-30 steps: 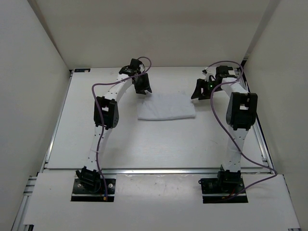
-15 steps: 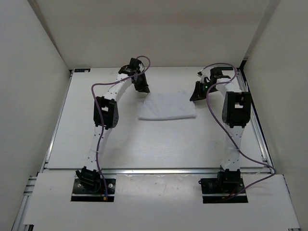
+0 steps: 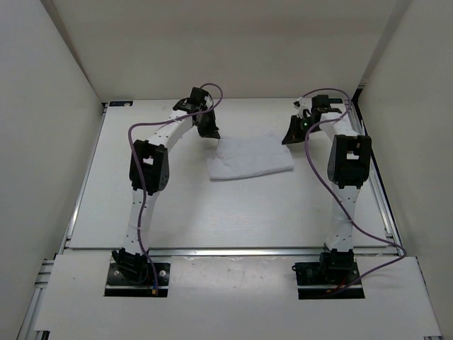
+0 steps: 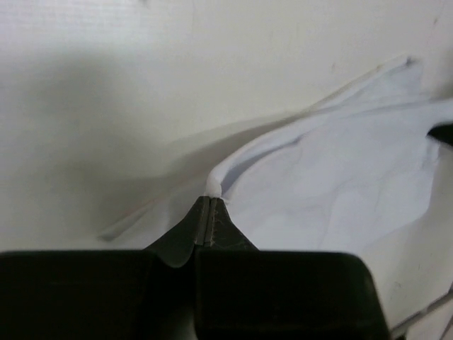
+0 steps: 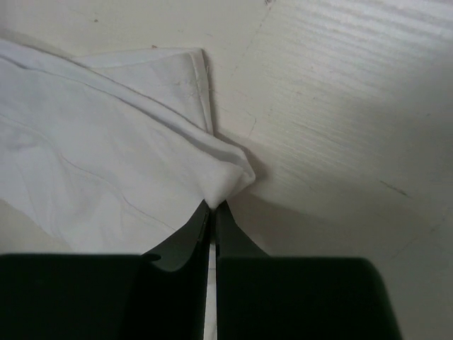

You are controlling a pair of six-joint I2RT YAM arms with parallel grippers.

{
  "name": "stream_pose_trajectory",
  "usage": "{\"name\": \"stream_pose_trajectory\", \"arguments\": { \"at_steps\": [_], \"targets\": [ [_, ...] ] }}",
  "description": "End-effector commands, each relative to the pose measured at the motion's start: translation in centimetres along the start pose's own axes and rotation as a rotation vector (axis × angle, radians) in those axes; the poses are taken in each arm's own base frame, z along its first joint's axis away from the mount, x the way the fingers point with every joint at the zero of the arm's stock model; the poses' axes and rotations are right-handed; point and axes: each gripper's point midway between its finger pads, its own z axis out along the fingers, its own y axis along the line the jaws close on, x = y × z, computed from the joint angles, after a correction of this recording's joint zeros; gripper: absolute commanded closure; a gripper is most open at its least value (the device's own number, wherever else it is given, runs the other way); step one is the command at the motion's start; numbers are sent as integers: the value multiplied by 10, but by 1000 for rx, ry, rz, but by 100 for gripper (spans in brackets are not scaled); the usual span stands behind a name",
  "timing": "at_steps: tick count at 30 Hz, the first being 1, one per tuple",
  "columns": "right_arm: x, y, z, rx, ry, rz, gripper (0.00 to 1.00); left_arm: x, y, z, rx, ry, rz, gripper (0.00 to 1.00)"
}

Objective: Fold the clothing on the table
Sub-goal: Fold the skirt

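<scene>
The clothing (image 3: 251,157) lies toward the far middle of the surface (image 3: 212,212), a wide rectangle set slightly askew. My left end effector (image 3: 209,132) is pinched tight on its far left corner, with a nub of cloth showing between the jaws. My right end effector (image 3: 290,134) is closed the same way on the far right corner, where the cloth bunches at the tips. Stacked hemmed edges at that corner suggest to me that one fold is already in. I judge the next fold is only at the grasp stage, nothing carried over yet. The cloth is thin, soft, white and faintly creased, with a stitched hem. The surface is matte white and finely streaked.
</scene>
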Motion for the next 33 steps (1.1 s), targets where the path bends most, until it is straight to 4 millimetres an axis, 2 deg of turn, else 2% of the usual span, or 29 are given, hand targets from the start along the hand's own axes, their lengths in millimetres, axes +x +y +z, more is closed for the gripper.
{"name": "stream_pose_trajectory", "arguments": {
  "at_steps": [1,2,3,4,6,7,8,10,11,12,14,15,19,20,21,22,25,26,27,28,31,33],
  "targets": [
    [-51,28,-47,12,-136,-129,100,-23,-34,-66,86,-162,27,100],
    [-55,28,-51,19,-146,-134,100,-27,-38,-69,111,-192,11,100],
    [-55,29,-51,15,-146,-144,100,-20,-31,-76,106,-193,-7,100],
    [-59,32,-55,12,-156,-158,100,-22,-32,-80,121,-213,-17,100],
    [-60,37,-58,-10,-161,-168,100,-9,-27,-88,114,-209,-25,100],
    [-56,39,-56,-27,-150,-168,100,1,-22,-84,105,-189,-29,100],
    [-55,42,-55,-36,-144,-169,100,0,-27,-93,118,-209,-24,100],
    [-56,57,-59,-72,-147,-202,100,12,-26,-104,119,-207,-27,100],
    [-58,61,-61,-81,-152,-212,100,11,-29,-105,130,-221,-34,100],
    [-55,66,-57,-89,-142,-219,100,15,-31,-112,140,-231,-34,100],
    [-63,73,-59,-92,-162,-250,100,27,-29,-116,144,-226,-66,100],
    [-65,78,-56,-95,-167,-268,100,27,-32,-124,156,-242,-70,100],
    [-65,89,-50,-108,-165,-287,100,40,-36,-146,183,-258,-101,100],
    [-67,92,-51,-109,-172,-295,100,49,-31,-144,176,-238,-112,100],
    [-66,96,-51,-117,-169,-303,100,49,-40,-156,205,-258,-115,100],
    [-64,97,-50,-116,-165,-295,99,53,-35,-158,199,-259,-126,100],
    [-64,102,-56,-133,-165,-314,100,68,-40,-166,220,-249,-139,100],
    [-63,108,-60,-161,-164,-312,100,68,-45,-171,230,-255,-126,100],
    [-64,112,-63,-180,-169,-322,100,68,-41,-173,211,-258,-118,100],
    [-67,115,-73,-183,-183,-313,100,65,-46,-177,212,-271,-92,100],
    [-71,125,-87,-221,-210,-335,100,49,-53,-192,240,-297,-59,100],
    [-70,139,-94,-244,-214,-354,100,34,-53,-201,244,-322,-59,100]
  ]
}}
